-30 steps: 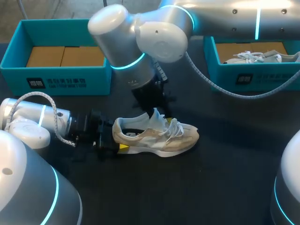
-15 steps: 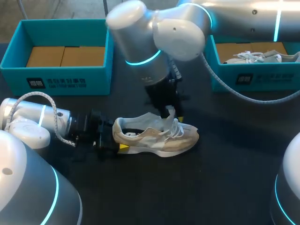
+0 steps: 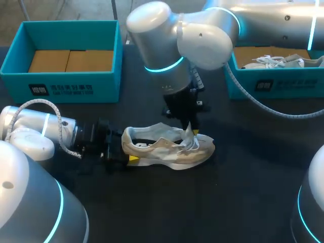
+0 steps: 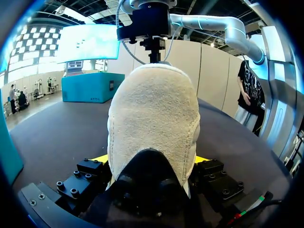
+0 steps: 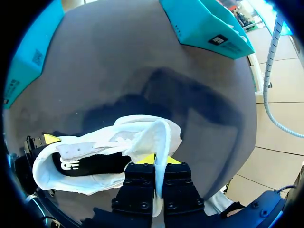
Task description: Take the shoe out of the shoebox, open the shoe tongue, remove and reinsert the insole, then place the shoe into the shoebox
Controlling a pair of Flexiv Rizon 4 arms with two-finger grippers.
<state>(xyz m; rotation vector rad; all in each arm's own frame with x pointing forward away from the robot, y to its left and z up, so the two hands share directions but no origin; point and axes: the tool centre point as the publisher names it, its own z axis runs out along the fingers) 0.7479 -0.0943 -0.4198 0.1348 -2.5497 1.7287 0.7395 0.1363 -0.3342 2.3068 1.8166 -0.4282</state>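
Note:
A beige and white shoe (image 3: 162, 149) lies on its sole on the dark table, toe pointing right. My left gripper (image 3: 126, 154) sits at its heel. In the left wrist view the heel (image 4: 152, 123) fills the gap of the left gripper (image 4: 152, 159), with a yellow tip pressed against each side. My right gripper (image 3: 191, 130) comes down over the laces and is shut on the white tongue (image 3: 188, 132). The right wrist view shows the tongue (image 5: 161, 137) running up between the closed fingers of the right gripper (image 5: 159, 159). The dark inside of the shoe (image 5: 90, 164) is open behind it.
A teal shoebox (image 3: 66, 88) with a brown cardboard bottom stands at the back left. A second teal box (image 3: 273, 83) at the back right holds another pale shoe (image 3: 273, 62). The right arm's grey cable hangs between that box and the shoe.
My right gripper has moved right along the shoe toward the toe, closed on the tongue and drawn it forward. The left arm and the shoe's heel have stayed put.

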